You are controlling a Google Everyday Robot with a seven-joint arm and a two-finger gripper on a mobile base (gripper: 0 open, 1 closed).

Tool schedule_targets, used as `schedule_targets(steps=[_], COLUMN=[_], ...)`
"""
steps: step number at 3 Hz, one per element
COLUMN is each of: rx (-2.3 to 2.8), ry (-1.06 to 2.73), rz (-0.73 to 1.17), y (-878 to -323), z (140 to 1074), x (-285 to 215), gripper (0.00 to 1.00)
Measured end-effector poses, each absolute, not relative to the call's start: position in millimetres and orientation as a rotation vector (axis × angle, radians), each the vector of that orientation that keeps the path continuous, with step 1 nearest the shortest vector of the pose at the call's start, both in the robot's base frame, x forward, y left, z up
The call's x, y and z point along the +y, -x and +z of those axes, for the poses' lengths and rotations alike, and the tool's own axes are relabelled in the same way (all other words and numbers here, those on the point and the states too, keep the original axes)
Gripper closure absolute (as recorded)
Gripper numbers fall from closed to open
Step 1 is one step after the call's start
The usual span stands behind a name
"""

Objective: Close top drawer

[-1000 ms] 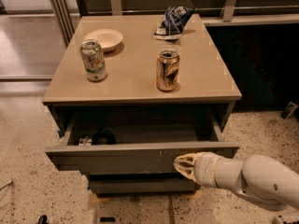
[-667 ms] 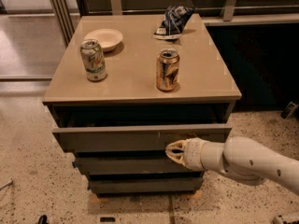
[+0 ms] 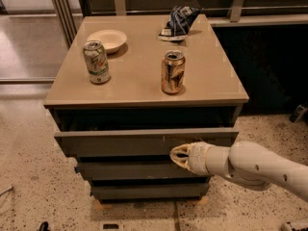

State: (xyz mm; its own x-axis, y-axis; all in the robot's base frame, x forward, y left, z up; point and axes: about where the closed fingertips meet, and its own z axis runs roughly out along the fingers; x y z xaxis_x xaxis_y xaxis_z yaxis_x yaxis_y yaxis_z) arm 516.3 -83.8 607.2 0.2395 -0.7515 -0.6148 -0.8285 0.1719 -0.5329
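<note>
The top drawer (image 3: 120,142) is a wide grey drawer with a flat dark-grey front under the tan cabinet top (image 3: 139,88). It stands out only a little, with a dark gap above its front. My gripper (image 3: 177,155) comes in from the lower right on a white arm (image 3: 250,166). Its tip rests against the lower edge of the drawer front, right of middle.
On the cabinet top stand a green-white can (image 3: 96,62), a brown-gold can (image 3: 173,72), a pale bowl (image 3: 107,39) and a crumpled blue chip bag (image 3: 179,21). Two narrower drawers (image 3: 134,170) sit below. Speckled floor surrounds the cabinet; a dark counter base is at right.
The top drawer has slid inward from well open to nearly shut. My gripper has moved forward with the drawer front, staying against it.
</note>
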Motion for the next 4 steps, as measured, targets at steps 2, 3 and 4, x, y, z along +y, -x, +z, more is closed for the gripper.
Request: schedule_targets(steps=[2,3,4], rx=[1.464,1.459,1.457], ry=[1.583,1.583,1.581], rz=[0.051,0.046,0.054], y=[-554.9,-557.7,-558.7], z=[602.4,601.5,602.6], x=[-78.5,-77.7,-80.4], gripper=[1.0,1.0,1.0])
